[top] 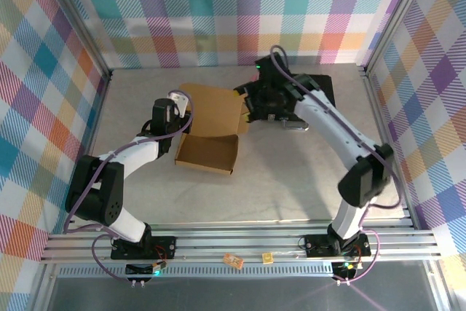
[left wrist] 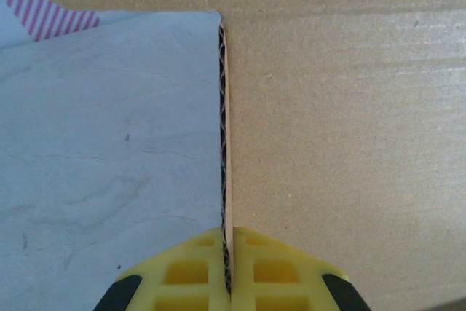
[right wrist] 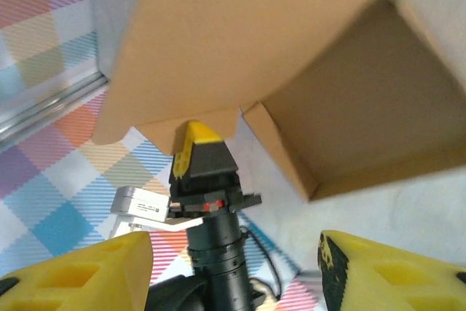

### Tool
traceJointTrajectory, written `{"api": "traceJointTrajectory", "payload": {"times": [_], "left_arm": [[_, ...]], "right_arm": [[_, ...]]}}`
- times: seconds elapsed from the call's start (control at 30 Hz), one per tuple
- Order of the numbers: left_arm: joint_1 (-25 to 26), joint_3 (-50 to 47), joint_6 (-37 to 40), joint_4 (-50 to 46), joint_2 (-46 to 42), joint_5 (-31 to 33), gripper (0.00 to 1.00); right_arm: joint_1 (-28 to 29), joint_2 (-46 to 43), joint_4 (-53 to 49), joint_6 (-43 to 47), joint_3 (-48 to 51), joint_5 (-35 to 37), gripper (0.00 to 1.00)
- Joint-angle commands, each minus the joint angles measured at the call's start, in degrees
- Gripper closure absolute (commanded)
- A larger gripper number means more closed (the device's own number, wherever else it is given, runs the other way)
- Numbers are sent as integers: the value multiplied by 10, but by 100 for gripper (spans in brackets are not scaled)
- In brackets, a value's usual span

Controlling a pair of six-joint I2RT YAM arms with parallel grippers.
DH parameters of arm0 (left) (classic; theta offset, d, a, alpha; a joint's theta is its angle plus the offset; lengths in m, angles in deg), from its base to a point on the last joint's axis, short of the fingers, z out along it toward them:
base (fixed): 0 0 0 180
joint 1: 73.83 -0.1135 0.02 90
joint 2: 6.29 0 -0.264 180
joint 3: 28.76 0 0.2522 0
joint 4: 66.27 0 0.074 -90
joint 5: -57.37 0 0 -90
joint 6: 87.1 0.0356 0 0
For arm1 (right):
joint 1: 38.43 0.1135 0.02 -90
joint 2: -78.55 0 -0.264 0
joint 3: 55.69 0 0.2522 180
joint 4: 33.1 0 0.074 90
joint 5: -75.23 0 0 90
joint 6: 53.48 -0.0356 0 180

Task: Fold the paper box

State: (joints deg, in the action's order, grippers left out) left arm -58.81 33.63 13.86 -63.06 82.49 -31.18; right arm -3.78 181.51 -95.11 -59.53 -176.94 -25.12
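The paper box [top: 210, 127] lies at the table's middle, a brown cardboard sheet with a shallow tray part at the front and a wide panel raised behind it. My left gripper [top: 180, 104] is shut on the raised panel's left flap; in the left wrist view its yellow fingers [left wrist: 255, 271] pinch the corrugated edge [left wrist: 223, 143]. My right gripper [top: 251, 109] sits at the panel's right edge with its jaws open. In the right wrist view its yellow fingers [right wrist: 80, 274] stand wide apart with nothing between them, just short of the box [right wrist: 240, 41].
A black case [top: 324, 87] lies at the back right, partly under the right arm. Aluminium rails edge the table, with checkered walls around. Two small orange tags [top: 233, 260] rest on the front rail. The left gripper [right wrist: 193, 143] shows under the cardboard.
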Motion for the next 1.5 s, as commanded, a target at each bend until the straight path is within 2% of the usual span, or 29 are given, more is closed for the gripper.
{"api": "traceJointTrajectory", "payload": {"times": [0.0,0.23,0.33,0.47,0.57,1.0,1.07,1.13,1.17,1.23,1.27,1.37,1.47], "left_arm": [[12,-2,-22,46,-6,34,100],[35,-7,-34,64,-6,60,100],[39,-10,-32,68,-5,62,100],[40,-12,-30,72,-4,63,100],[40,-13,-30,74,-4,63,100],[41,-7,-39,91,21,64,100],[41,1,-51,88,29,69,100],[41,6,-69,90,34,74,100],[41,9,-84,90,36,79,94],[41,21,-120,77,33,72,71],[41,30,-145,61,27,63,63],[42,44,-247,3,-12,46,48],[42,54,-381,-94,-71,42,39]], "right_arm": [[-18,81,-93,-157,-118,45,36],[-15,185,-94,-238,-235,51,33],[-18,229,-104,-245,-295,63,33],[-23,269,-101,-236,-351,80,27],[-26,287,-107,-236,-354,68,27],[-31,318,-59,-202,-346,54,54],[-31,311,-61,-198,-338,54,62],[-31,303,-45,-191,-322,49,76],[-31,300,-41,-186,-317,47,83],[-32,292,-37,-171,-306,53,95],[-32,285,-32,-162,-296,60,98],[-35,259,21,-131,-241,62,100],[-35,246,55,-98,-207,52,100]]}}
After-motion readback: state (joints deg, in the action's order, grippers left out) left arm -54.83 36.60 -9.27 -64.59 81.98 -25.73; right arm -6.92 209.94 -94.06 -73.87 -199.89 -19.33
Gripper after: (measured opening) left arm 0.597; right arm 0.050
